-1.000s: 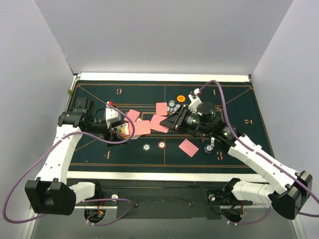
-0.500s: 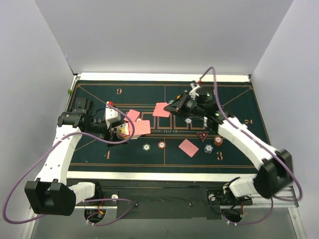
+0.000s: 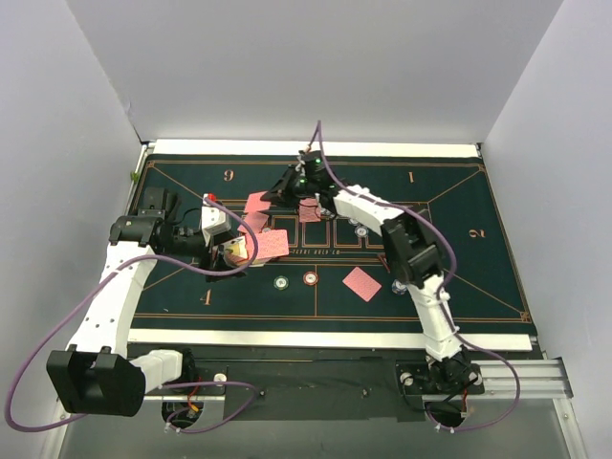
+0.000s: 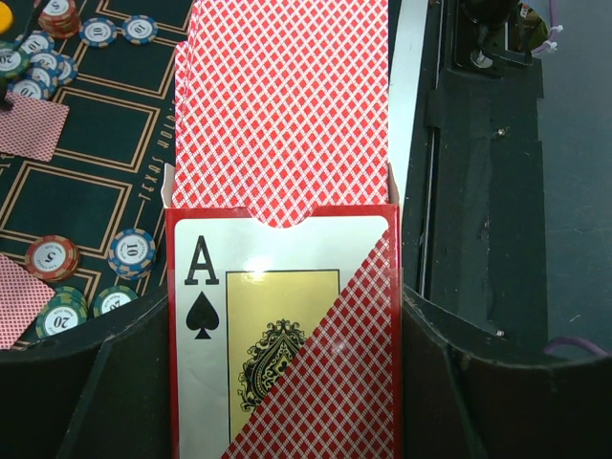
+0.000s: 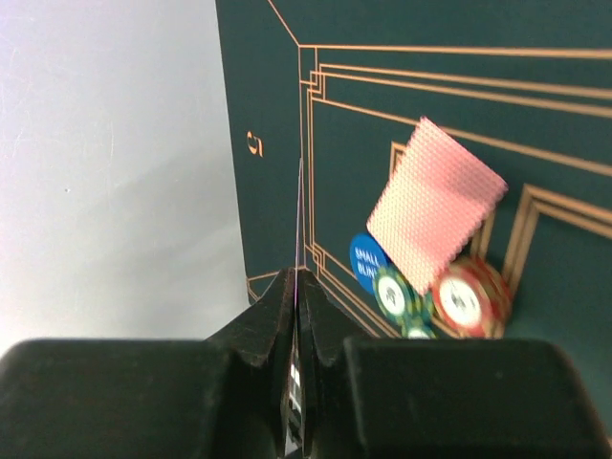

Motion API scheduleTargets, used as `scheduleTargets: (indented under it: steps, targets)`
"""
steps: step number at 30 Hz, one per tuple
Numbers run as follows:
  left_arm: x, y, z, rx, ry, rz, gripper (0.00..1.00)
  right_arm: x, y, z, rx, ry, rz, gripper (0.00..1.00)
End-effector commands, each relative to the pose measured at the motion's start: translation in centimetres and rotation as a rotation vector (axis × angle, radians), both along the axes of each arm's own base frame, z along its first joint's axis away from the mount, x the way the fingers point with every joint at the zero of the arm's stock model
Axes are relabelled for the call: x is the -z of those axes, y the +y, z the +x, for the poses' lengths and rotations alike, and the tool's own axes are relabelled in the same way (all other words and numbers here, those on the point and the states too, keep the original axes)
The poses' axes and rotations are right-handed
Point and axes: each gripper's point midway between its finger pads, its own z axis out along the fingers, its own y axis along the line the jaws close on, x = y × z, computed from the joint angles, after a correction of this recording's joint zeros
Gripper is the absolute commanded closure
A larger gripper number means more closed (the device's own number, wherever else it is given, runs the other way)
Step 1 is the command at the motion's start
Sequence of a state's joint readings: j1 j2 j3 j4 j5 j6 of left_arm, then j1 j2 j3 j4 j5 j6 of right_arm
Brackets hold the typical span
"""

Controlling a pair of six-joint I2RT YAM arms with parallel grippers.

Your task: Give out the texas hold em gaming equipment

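Moved: right arm has swung from the right half of the felt mat (image 3: 478, 277) over to its far centre; left arm has not shifted
Near row: green chip (image 3: 281, 282), red chip (image 3: 311, 278) and a lone card (image 3: 361, 283), back up, lie apart on the mat
Left claw (image 4: 287, 402): closed on the card box (image 4: 287, 335), ace-of-spades side to the camera; deck (image 4: 282, 105) sticks out of the open mouth, over the left-middle of the mat
Left of centre: card (image 5: 435, 206) rests partly on a chip pile (image 5: 464, 296), blue button (image 5: 368, 260) just beside
Right claw (image 5: 296, 287): jaws pressed together on the held card (image 5: 298, 229), seen edge-on and pinched at its margin only; far centre, between the 6 and 1 marks
Step, judged: dealing this card toward a far seat
Risk 1: so thin a pinch may let the card swivel or slip, landing face up or off its spot
Risk 2: right arm reaches across the centre; a low pull-back could sweep the pile or button
Risk 3: tipping the box could spill the deck
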State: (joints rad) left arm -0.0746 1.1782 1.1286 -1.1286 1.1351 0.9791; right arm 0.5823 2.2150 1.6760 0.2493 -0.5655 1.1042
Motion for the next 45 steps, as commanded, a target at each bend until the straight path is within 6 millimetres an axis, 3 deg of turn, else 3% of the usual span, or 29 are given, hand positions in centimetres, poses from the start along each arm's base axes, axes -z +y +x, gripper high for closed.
scheduleTargets:
  steps: [1,2,3,4,6,7,12,14,17,21,22,27,29,30,31,32,33,34,35,36,37,38,39,40,41,42,45]
  targets:
    - [-3.0,-0.6,0.4,0.012,-0.086,-0.072,1.0,0.9,4.7,0.9,-0.046,-0.006,0.011,1.0]
    - [-2.9,-0.6,0.4,0.01,-0.085,-0.073,1.0,-0.4,5.4,2.0,-0.037,-0.039,0.031,1.0]
    - [-2.9,-0.6,0.5,0.009,-0.085,-0.074,1.0,1.7,5.8,2.3,-0.034,-0.006,0.01,1.0]
    - [-3.0,-0.6,0.5,0.009,-0.085,-0.075,1.0,0.9,6.3,3.0,-0.025,-0.025,0.025,1.0]
    - [-2.9,-0.6,0.5,0.008,-0.084,-0.076,1.0,3.3,6.7,3.9,-0.002,0.002,0.014,1.0]
    - [-2.9,-0.6,0.5,0.008,-0.084,-0.076,1.0,3.2,6.8,4.2,0.005,0.0,0.018,1.0]
    - [-2.8,-0.6,0.5,0.006,-0.086,-0.07,1.0,6.2,6.7,4.7,0.03,0.037,-0.006,0.94]
    - [-2.8,-0.6,0.5,0.006,-0.083,-0.071,1.0,7.0,6.4,4.3,0.026,0.047,-0.028,0.9]
    - [-2.8,-0.6,0.5,0.006,-0.083,-0.072,1.0,7.2,6.0,3.9,0.019,0.044,-0.047,0.69]
    - [-2.7,-0.5,0.6,0.002,-0.08,-0.068,1.0,5.1,5.4,3.6,0.013,0.013,-0.054,0.49]
    - [-2.8,-0.6,0.6,0.003,-0.08,-0.069,1.0,3.7,5.3,3.5,0.007,-0.007,-0.045,0.45]
    - [-2.6,-0.5,0.4,0.002,-0.076,-0.066,1.0,-0.2,4.8,2.4,-0.014,-0.051,-0.022,0.33]
    - [-2.6,-0.5,0.4,0.001,-0.079,-0.065,1.0,-3.4,4.4,1.6,-0.025,-0.094,-0.003,0.25]
    - [-2.5,-0.5,0.4,0.001,-0.079,-0.065,1.0,-3.5,4.2,1.1,-0.031,-0.093,-0.013,0.22]
    - [-2.5,-0.5,0.3,0.001,-0.077,-0.065,1.0,-5.6,3.9,0.7,-0.035,-0.12,0.002,0.22]
    - [-2.5,-0.5,0.2,0.001,-0.074,-0.065,1.0,-5.2,3.6,0.2,-0.042,-0.116,-0.014,0.21]
    - [-2.5,-0.4,0.2,-0.001,-0.075,-0.063,1.0,-7.5,3.1,-0.2,-0.037,-0.147,0.0,0.2]
    - [-2.6,-0.4,0.1,-0.001,-0.078,-0.065,1.0,-7.1,2.4,-0.7,-0.037,-0.141,-0.021,0.18]
    - [-2.6,-0.4,0.1,-0.001,-0.078,-0.065,1.0,-8.8,1.9,-1.2,-0.032,-0.168,-0.018,0.17]
    - [-2.7,-0.5,0.0,-0.001,-0.073,-0.068,1.0,-8.1,0.9,-1.7,-0.029,-0.157,-0.057,0.16]
    - [-2.7,-0.4,0.1,-0.003,-0.078,-0.069,1.0,-9.9,0.1,-2.2,-0.016,-0.186,-0.061,0.16]
    - [-2.7,-0.4,0.1,-0.004,-0.075,-0.069,1.0,-8.8,-0.8,-2.8,-0.012,-0.182,-0.107,0.12]
    - [-2.8,-0.5,0.1,-0.005,-0.072,-0.071,1.0,-10.6,-1.5,-3.4,-0.008,-0.216,-0.101,0.1]
    - [-2.8,-0.5,0.1,-0.006,-0.074,-0.07,1.0,-8.7,-2.8,-4.2,-0.005,-0.179,-0.162,0.09]
    - [-2.8,-0.5,0.1,-0.005,-0.072,-0.071,1.0,-10.4,-3.6,-4.8,0.001,-0.206,-0.157,0.08]
    - [-2.8,-0.5,0.1,-0.005,-0.072,-0.071,1.0,-9.2,-4.4,-5.6,0.001,-0.189,-0.186,0.08]
    - [-2.6,-0.4,0.1,-0.007,-0.074,-0.067,1.0,-9.6,-6.6,-7.7,0.011,-0.191,-0.198,0.06]
